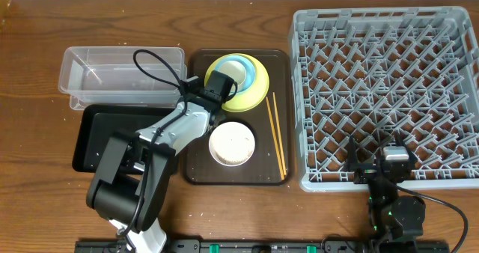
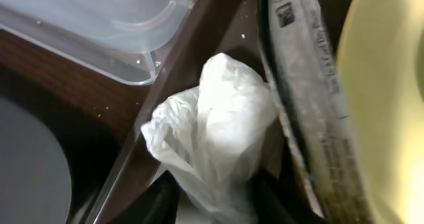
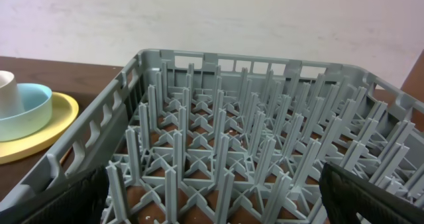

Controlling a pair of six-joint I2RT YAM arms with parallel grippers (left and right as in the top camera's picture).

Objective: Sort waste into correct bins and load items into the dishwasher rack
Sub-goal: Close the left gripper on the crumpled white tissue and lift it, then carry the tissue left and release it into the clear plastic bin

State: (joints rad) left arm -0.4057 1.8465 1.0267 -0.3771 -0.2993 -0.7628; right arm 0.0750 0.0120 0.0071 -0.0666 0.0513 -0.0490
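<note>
A crumpled white napkin sits at the brown serving tray's left rim, and my left gripper is closing on its lower part, one dark finger on each side. A snack wrapper lies beside it against the yellow plate. From overhead, the left gripper covers the napkin. The plate holds a light blue bowl with a small white cup in it. A white bowl and chopsticks lie on the same tray. My right gripper hangs open over the grey rack's near edge.
The clear tub stands at the back left, and the black tray lies in front of it under my left arm. The brown serving tray lies between these bins and the rack. No dishes show among the rack's pegs.
</note>
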